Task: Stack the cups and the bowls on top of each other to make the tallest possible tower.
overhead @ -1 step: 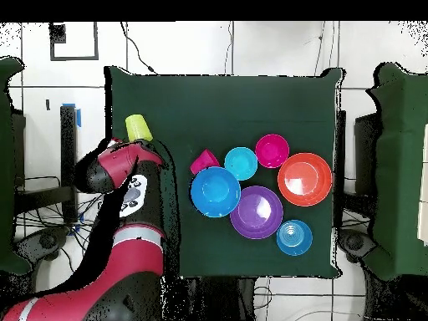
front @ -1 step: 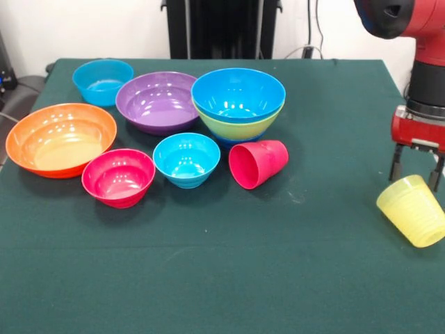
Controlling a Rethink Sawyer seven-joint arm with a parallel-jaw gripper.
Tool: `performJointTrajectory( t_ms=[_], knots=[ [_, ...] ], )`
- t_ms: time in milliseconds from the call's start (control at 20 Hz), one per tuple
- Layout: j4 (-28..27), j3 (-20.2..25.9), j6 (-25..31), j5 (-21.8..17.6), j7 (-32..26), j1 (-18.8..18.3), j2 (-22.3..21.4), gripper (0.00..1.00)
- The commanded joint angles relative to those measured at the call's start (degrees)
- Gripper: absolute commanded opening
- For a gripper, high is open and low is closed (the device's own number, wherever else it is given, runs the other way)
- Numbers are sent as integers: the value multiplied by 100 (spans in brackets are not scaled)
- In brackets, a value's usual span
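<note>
Your gripper [front @ -1 step: 416,169] hangs over the tilted yellow cup [front @ -1 step: 414,209] at the green worktop's [front @ -1 step: 292,278] right edge; the red cup [front @ -1 step: 257,163] lies on its side beside the blue-on-lime bowl stack [front @ -1 step: 238,104], among other scattered bowls.

A lab: robot pedestal [front @ -1 step: 222,28], trailing cables [overhead @ -1 step: 42,221], green-clothed table [front @ -1 step: 208,278].

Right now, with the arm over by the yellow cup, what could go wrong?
The yellow cup rests tilted just below the tips of the open gripper near the table's edge; it could slip and roll off. The red-pink cup lies on its side beside the bright blue bowl stacked on the lime green bowl; carrying past could knock it.
</note>
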Motion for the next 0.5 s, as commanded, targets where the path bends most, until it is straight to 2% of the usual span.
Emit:
performJointTrajectory(
  t_ms=[50, 500],
  knots=[
    [-198, 132, 196, 191, 345, 70, -50, 100],
    [-119, 152, -33, 287, 273, -32, -21, 100]
  ],
)
